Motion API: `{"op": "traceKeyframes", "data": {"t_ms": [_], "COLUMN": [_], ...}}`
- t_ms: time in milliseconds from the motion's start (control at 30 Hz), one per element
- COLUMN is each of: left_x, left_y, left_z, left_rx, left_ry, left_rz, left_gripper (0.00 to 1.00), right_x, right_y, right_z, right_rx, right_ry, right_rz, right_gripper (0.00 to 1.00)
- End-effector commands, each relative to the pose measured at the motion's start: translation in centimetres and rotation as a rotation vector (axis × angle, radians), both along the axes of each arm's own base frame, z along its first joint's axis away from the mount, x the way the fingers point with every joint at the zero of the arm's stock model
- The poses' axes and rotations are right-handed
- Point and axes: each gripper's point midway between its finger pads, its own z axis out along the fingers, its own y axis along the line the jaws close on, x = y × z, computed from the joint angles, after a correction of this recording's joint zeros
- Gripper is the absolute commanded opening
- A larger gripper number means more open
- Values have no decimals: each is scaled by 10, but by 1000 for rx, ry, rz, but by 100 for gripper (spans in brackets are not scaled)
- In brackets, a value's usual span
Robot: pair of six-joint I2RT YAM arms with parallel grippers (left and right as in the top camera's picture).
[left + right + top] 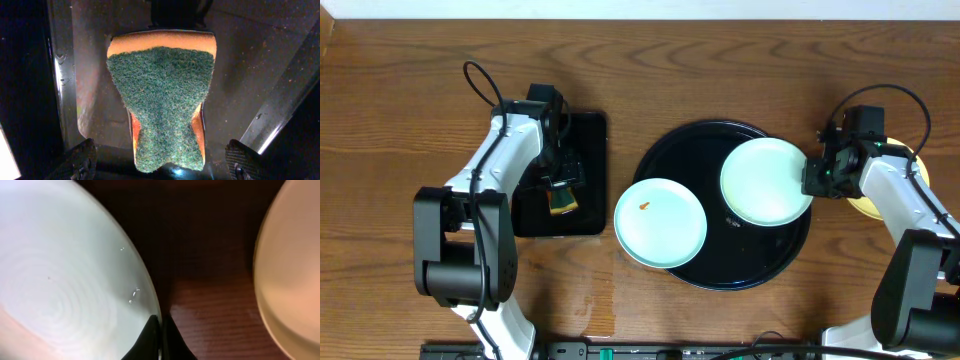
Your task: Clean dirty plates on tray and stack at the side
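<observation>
Wood-grain tabletop point(400, 100) is backed by a pale wall point(620, 8). Three plates are counted: smeared mint plate point(660, 225) at the tray's point(690, 160) nine, yellow plate point(295, 270) off-tray at three, clean mint plate point(765, 180) pinched by right gripper point(161, 330). Left gripper point(162, 162) is spread wide.

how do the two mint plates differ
The left mint plate has an orange smear; the right mint plate looks clean. The left one overhangs the black tray rim onto the table; the right one sits at the tray's right side, its edge pinched by the right gripper. Both are round, shallow, like-sized.
</observation>
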Motion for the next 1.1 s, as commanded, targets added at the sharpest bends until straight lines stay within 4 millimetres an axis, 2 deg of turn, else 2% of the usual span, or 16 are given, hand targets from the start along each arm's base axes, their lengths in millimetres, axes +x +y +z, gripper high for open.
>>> {"op": "traceKeyframes", "data": {"t_ms": [0, 167, 267, 367, 433, 500, 633, 833, 867, 967, 1067], "left_x": [1, 1, 2, 1, 1, 1, 1, 1, 1, 2, 1], "left_y": [4, 4, 4, 4, 4, 4, 4, 4, 4, 4, 4], "left_z": [2, 2, 2, 2, 2, 2, 2, 2, 2, 2, 2], "left_rx": [16, 16, 16, 16, 16, 16, 16, 16, 16, 16, 16], "left_ry": [-5, -5, -6, -5, -5, -5, -5, -5, -5, -6, -5], "left_rz": [4, 4, 4, 4, 4, 4, 4, 4, 4, 4, 4], "left_gripper": [83, 83, 83, 83, 83, 83, 83, 83, 83, 83, 83], "right_x": [-4, 1, 7, 7, 8, 8, 8, 7, 7, 7, 5], "right_y": [-3, -8, -4, 14, 18, 21, 27, 23, 21, 13, 6], "right_z": [12, 47, 54, 49, 46, 44, 44, 39, 36, 27, 9], "right_rx": [1, -84, -82, 68, 133, 191, 230, 217, 219, 231, 281], "right_ry": [-20, -122, -160, -162, -161, -160, -165, -148, -143, -120, -81], "right_rz": [-67, -54, 23, 89, 89, 85, 115, 100, 88, 39, -2], "right_gripper": [1, 1, 1, 6, 1, 1, 1, 1, 2, 17, 22]}}
